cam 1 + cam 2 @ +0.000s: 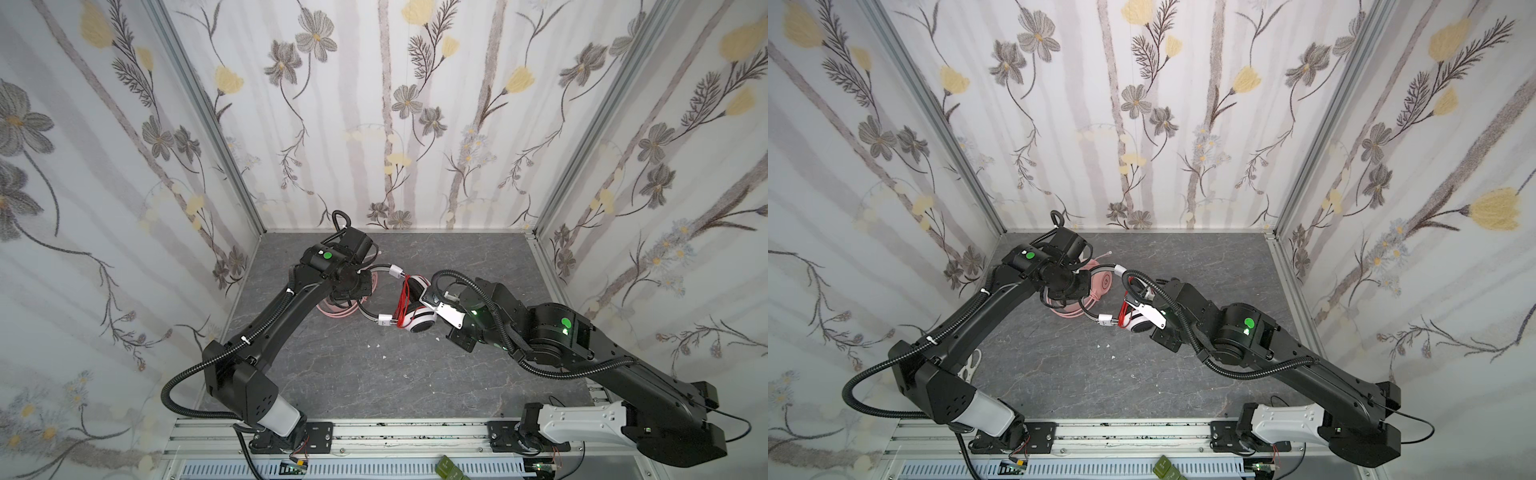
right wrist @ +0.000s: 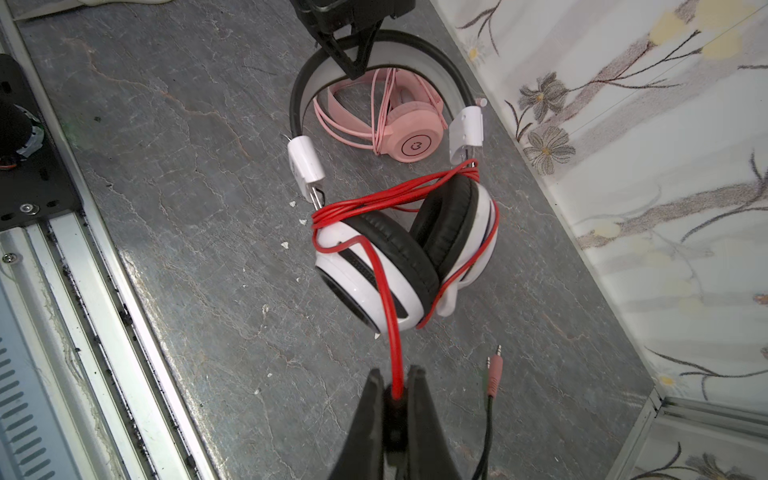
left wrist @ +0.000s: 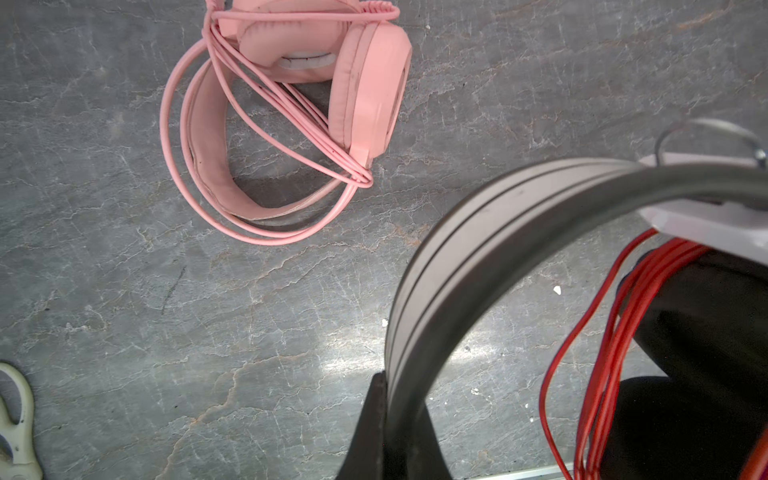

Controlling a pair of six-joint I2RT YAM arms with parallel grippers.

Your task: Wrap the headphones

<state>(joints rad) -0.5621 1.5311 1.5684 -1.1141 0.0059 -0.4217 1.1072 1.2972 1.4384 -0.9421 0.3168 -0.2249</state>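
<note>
Right wrist view: right gripper (image 2: 395, 390) pinched shut on the red cable (image 2: 386, 299), mostly looped round the white headset (image 2: 374, 266), which the left gripper (image 2: 353, 66) grips by its headband (image 3: 478, 232) mid-table. The pink headset (image 2: 411, 137) lies wrapped behind. Winding step, nearly done; next, probably, wrap the loose plug end (image 2: 494, 370)

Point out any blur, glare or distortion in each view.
Left wrist: the white-and-black headset's headband is close and soft, glare on the table. Right wrist: right gripper blurred, red cable sharp. Both top views: wide lens splays the wall posts.
</note>
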